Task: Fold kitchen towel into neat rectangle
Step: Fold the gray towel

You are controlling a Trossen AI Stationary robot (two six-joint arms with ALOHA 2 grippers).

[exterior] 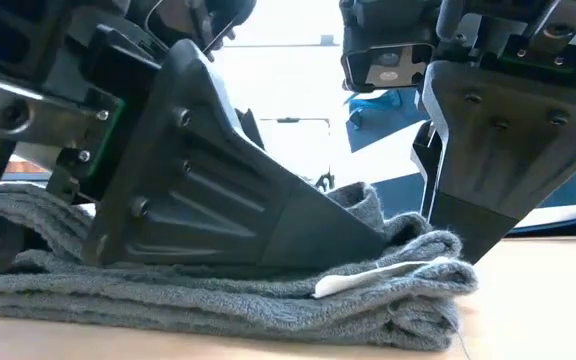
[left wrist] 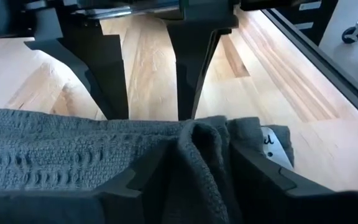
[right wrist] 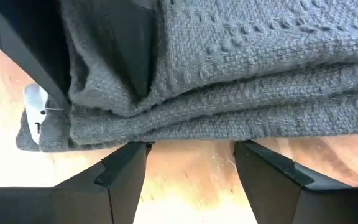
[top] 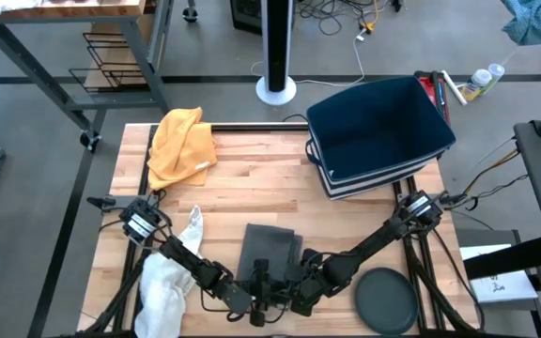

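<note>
white cloth (top: 162, 282): crumpled at the front left corner of the table (top: 252, 192), right next to the left arm
yellow cloth (top: 181, 143): bunched up at the back left of the table, well away from the action
left gripper (top: 259, 299): down low at the front edge, on the near end of the towel. In the left wrist view a ridge of grey fabric stands up between its two fingers (left wrist: 135, 180), jaws apart with the cloth in the gap, so it's open around the fold, not clamped as far as I can see
grey towel (top: 270, 249): folded into a stack of layers at the front middle of the table. Low view shows the layers lying flat with a white label (exterior: 368, 280) poking out at one corner
right gripper (top: 294, 299): just beside the left one at the same near edge. Jaws part open, both fingers (right wrist: 123, 177) on bare wood just off the towel's folded edge, holding nothing
dark round disc (top: 386, 300): flat at the front right
blue bin (top: 378, 131): back right corner
</note>
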